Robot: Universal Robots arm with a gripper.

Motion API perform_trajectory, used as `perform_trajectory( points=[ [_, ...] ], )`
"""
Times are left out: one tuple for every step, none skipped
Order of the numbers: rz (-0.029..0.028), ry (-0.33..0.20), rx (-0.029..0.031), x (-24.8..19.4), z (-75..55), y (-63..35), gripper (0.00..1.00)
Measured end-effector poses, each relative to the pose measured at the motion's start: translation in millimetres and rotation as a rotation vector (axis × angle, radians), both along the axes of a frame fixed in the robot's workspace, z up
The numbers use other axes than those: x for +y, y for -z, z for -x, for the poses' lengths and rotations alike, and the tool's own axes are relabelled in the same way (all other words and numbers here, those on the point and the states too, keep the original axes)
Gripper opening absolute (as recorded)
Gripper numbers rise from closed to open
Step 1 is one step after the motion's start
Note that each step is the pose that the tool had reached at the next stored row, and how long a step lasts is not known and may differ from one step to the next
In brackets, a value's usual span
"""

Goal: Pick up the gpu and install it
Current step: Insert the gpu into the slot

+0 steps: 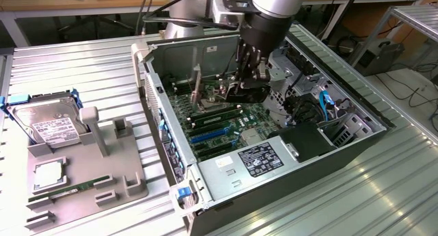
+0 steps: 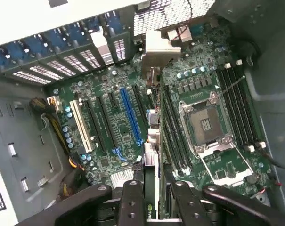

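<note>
One ribbed silver metal tabletop (image 1: pixel 82 66) carries everything. The landmark on it is the open grey-and-black computer case (image 1: pixel 178 59), lying on its side with the side panel off. A thick silver and black robot arm (image 1: pixel 274 5) reaches down into the case from above. The green motherboard (image 2: pixel 109 122) covers the case's floor.

The jaws are pinching the gpu (image 1: pixel 246 96), a thin flat dark expansion card. It hangs inside the case, above the board and not yet touching it. From the wrist it shows edge-on, with its greyish metal end (image 2: pixel 157 47) toward the case's perforated rear wall (image 2: pixel 62 66). It lies near the long blue plastic expansion slot (image 2: pixel 130 115), but I cannot tell which slot it lines up with.

This looks like the approach to seating. To do it well, the card's lower edge should probably run parallel to the chosen slot along its whole length, and the card should be upright rather than leaning. The metal end should meet an opening in the case's rear wall. Any skew risks catching neighbouring slots or small board parts.
</note>
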State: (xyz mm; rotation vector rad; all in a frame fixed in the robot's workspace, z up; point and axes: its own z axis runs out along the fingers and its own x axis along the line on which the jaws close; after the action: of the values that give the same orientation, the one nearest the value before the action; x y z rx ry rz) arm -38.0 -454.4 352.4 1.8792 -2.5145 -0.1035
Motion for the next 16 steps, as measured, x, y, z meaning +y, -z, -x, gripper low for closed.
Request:
perform_trajectory(
  points=[
    [-0.0005, -0.043, 0.0, -1.4, 0.4, 2.9, 0.26],
    [-0.001, -0.064, -0.0001, -10.9, 9.2, 7.8, 0.26],
    [-0.0044, -0.126, -0.0002, -13.9, 14.2, 16.7, 0.26],
    [-0.0065, -0.175, -0.0005, -13.9, 18.5, 25.3, 0.26],
    [-0.0065, -0.187, -0.002, -13.9, 22.4, 30.2, 0.26],
    [-0.0061, -0.196, -0.0049, -13.9, 27.7, 35.5, 0.26],
    [-0.0052, -0.209, -0.0144, -13.9, 37.7, 43.3, 0.26],
    [-0.0044, -0.224, -0.0236, -13.9, 42.8, 48.0, 0.26],
    [-0.0043, -0.23, -0.0252, -13.9, 43.9, 49.5, 0.26],
    [-0.0043, -0.241, -0.0264, -13.9, 45.4, 53.1, 0.26],
    [-0.0044, -0.255, -0.0264, -13.9, 46.1, 57.8, 0.26],
    [-0.0024, -0.269, -0.0265, -13.9, 46.8, 60.8, 0.26],
    [-0.0027, -0.269, -0.0267, -13.9, 46.8, 62.4, 0.26],
    [-0.0025, -0.269, -0.0271, -13.9, 46.8, 63.7, 0.26],
    [-0.0024, -0.269, -0.0277, -13.9, 46.8, 64.6, 0.26],
    [-0.0023, -0.269, -0.0284, -13.9, 46.9, 65.5, 0.26]
  ],
)
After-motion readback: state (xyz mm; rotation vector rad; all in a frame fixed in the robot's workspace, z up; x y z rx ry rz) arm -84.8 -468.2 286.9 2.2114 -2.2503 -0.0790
